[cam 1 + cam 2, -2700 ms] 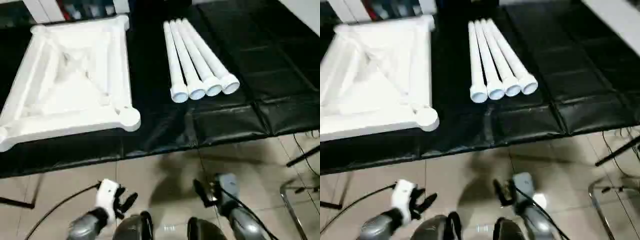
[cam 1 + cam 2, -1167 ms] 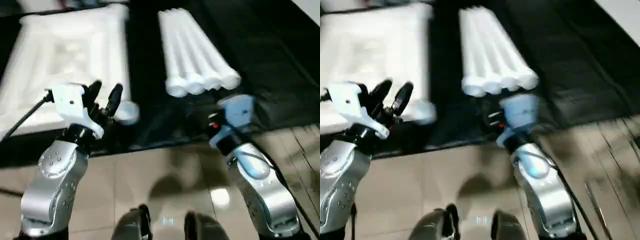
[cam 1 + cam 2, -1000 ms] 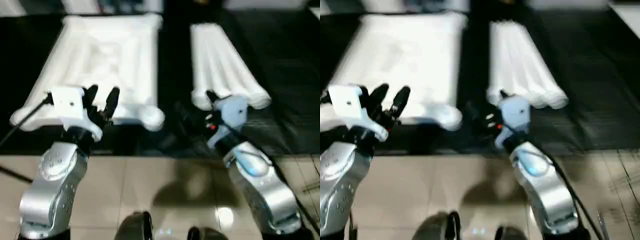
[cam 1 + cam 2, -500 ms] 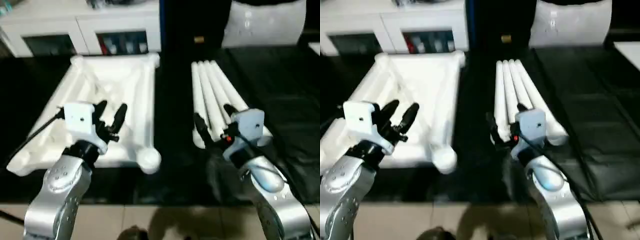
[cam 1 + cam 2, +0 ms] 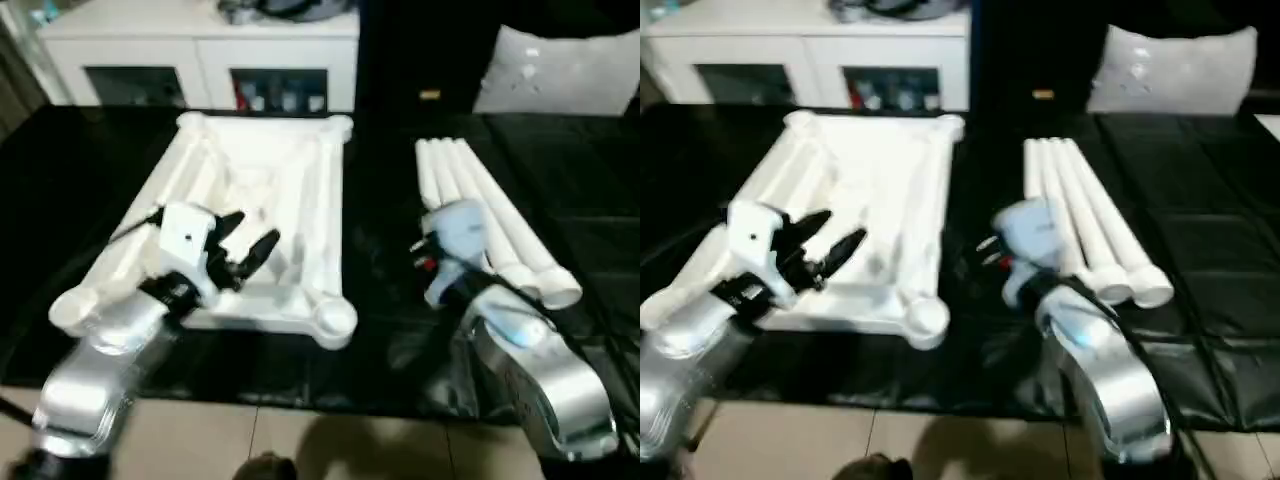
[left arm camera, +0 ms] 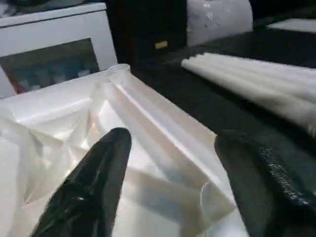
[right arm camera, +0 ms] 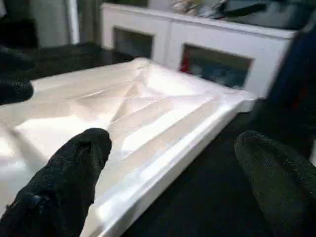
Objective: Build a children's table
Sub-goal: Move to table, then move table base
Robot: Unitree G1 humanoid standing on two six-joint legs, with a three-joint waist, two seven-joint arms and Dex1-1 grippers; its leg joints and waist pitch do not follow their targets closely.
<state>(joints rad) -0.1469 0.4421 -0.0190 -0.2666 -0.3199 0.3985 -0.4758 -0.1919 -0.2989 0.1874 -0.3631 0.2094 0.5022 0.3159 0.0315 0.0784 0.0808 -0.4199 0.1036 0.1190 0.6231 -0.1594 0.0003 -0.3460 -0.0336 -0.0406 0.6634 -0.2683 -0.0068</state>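
Note:
The children's table lies in parts on the black-covered work table. Its square white top (image 5: 300,160) rests upside down at the left, ribs and round corner sockets (image 5: 335,320) facing up. Several white legs (image 5: 1080,200) lie side by side to its right. My left gripper (image 5: 250,238) hovers open over the top's near part, nothing between its fingers (image 6: 106,158). My right gripper (image 7: 173,140) stands wide open and empty over the black strip between the top and the legs, facing the top's right edge.
A white cabinet (image 5: 200,40) with dark openings stands behind the work table (image 5: 580,190). A pale cushion-like thing (image 5: 560,65) sits at the back right. Tiled floor (image 5: 300,440) shows below the table's near edge.
The camera has tilted up. Both arms rose from low over the floor to the table: left gripper now over the top, right gripper beside the legs. The left fingers spread a little wider.

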